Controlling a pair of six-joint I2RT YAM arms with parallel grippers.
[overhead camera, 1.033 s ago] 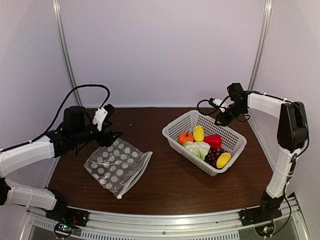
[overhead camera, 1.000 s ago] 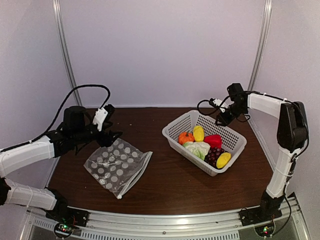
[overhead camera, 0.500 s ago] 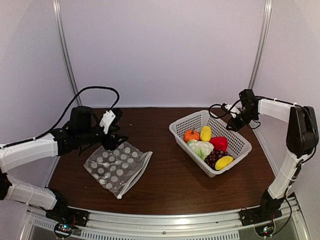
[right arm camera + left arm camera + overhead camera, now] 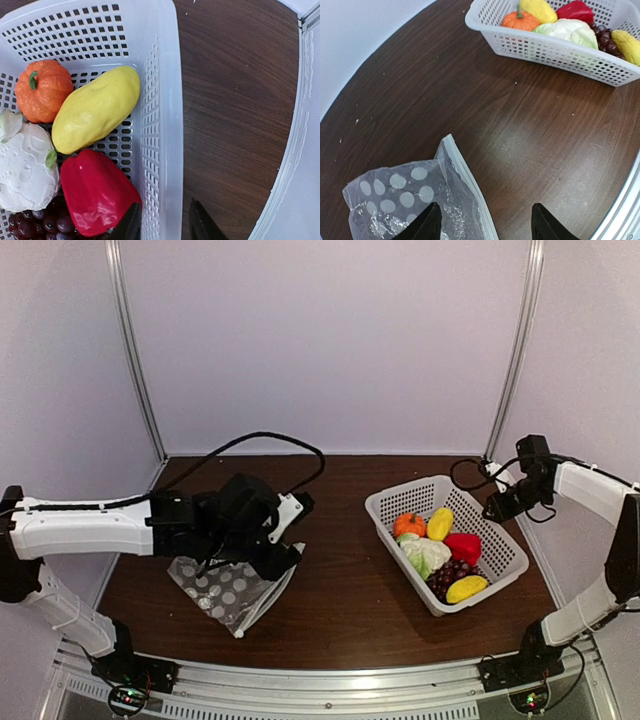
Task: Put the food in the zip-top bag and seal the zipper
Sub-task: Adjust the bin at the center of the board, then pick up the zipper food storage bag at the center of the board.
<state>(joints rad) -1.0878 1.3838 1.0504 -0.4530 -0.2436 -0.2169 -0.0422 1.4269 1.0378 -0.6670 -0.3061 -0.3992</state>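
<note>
Clear dotted zip-top bag (image 4: 222, 592): far part under the left arm (image 4: 100, 525) in the top view, near part cut by the left wrist view's bottom edge.
Pale zipper strip (image 4: 470, 186): runs off that bottom edge, end unseen.
Left gripper (image 4: 485, 227): only two dark fingertips show.
Right gripper (image 4: 162, 226): fingertips only, astride the wall of the white mesh plastic basket (image 4: 167, 100).
Dark red grape bunch (image 4: 35, 227): cut at the bottom edge.

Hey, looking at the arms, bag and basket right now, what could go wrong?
1. The right gripper straddles the basket wall near the table's right edge; pulling it outward could tip it and spill the food.
2. The zip-top bag lies flat and crumpled; the open left gripper above its zipper might pinch both layers together.
</note>
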